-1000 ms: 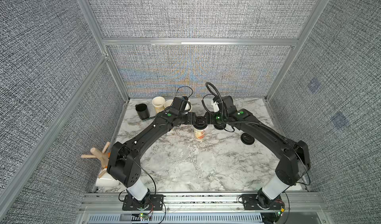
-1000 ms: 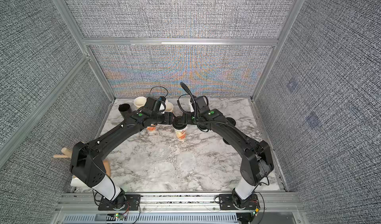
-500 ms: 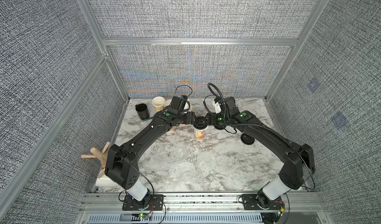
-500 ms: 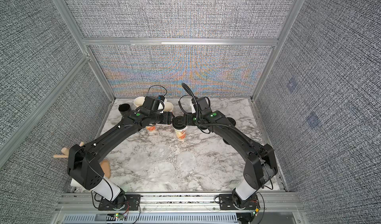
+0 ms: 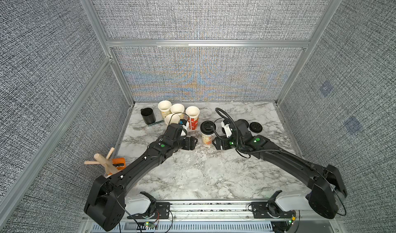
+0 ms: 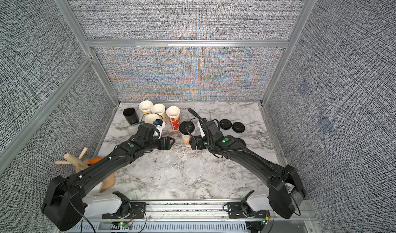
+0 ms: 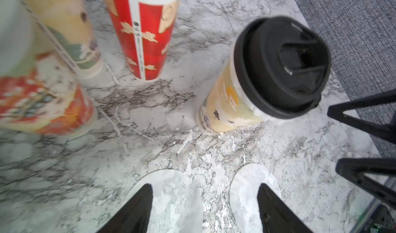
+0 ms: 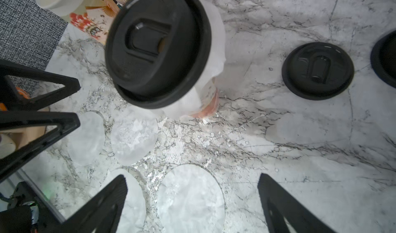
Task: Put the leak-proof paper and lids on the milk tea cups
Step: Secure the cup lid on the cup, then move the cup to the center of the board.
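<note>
Altogether five milk tea cups (image 5: 192,114) on the marble counter (image 5: 246,178): four open and upright, bunched at the far left corner beside one black mug (image 5: 147,115); one capped cup (image 5: 207,139) apart from the bunch, mid-counter, upright, wearing one black lid (image 5: 207,127); pinched between that lid and the rim, one sheet of leak-proof paper (image 8: 216,49), white edge drooping down the cup wall; flat on the bare counter just in front of the capped cup, four more round sheets (image 8: 134,135), translucent, close together in the right wrist view; only two of them inside the left wrist view; barely readable as pale discs in both top views. Four loose lids (image 6: 226,123) on the counter, to the right of the capped cup, well apart from the open four. Left gripper (image 7: 204,185): jaws spread wide, nothing between them, over two of the flat sheets, near the capped cup without touching it. Right gripper (image 8: 191,176): jaws spread at least as wide, likewise empty, over another flat sheet. Face each other across the capped cup, one at either side. One fork (image 5: 139,127) lying beside the mug; one wooden peg stand (image 5: 106,164) off the counter's left edge.
</note>
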`<state>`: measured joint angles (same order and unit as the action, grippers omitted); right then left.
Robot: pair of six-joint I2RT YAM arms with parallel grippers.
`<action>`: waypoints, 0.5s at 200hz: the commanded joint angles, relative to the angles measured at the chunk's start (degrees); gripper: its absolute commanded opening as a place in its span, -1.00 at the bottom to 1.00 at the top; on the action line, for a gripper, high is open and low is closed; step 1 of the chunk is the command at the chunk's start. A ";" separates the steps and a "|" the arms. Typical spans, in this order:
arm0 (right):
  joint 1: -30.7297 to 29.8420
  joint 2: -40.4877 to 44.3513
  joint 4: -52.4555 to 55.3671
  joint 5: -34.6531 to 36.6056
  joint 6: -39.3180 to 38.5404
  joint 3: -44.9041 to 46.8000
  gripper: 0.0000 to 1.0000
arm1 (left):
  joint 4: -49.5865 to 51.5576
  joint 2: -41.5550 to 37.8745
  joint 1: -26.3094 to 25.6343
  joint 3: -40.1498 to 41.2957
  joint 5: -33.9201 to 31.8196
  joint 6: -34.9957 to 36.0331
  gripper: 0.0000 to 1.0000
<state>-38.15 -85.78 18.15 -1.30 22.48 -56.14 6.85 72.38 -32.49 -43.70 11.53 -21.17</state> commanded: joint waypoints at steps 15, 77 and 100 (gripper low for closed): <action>0.12 4.79 -6.19 3.33 1.37 3.81 0.95 | -33.41 2.67 -1.37 12.25 9.23 7.39 0.59; 4.19 10.53 -2.60 4.36 0.30 4.54 0.95 | -45.81 11.62 -2.15 12.81 7.99 14.59 0.62; 5.91 11.73 -1.87 3.53 -0.11 4.37 0.96 | -48.66 15.46 -2.31 11.36 8.25 15.60 0.62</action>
<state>-33.45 -74.89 16.53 2.46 23.14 -51.62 -34.02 85.21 -34.72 -31.03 19.27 -8.58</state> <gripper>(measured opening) 0.978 0.809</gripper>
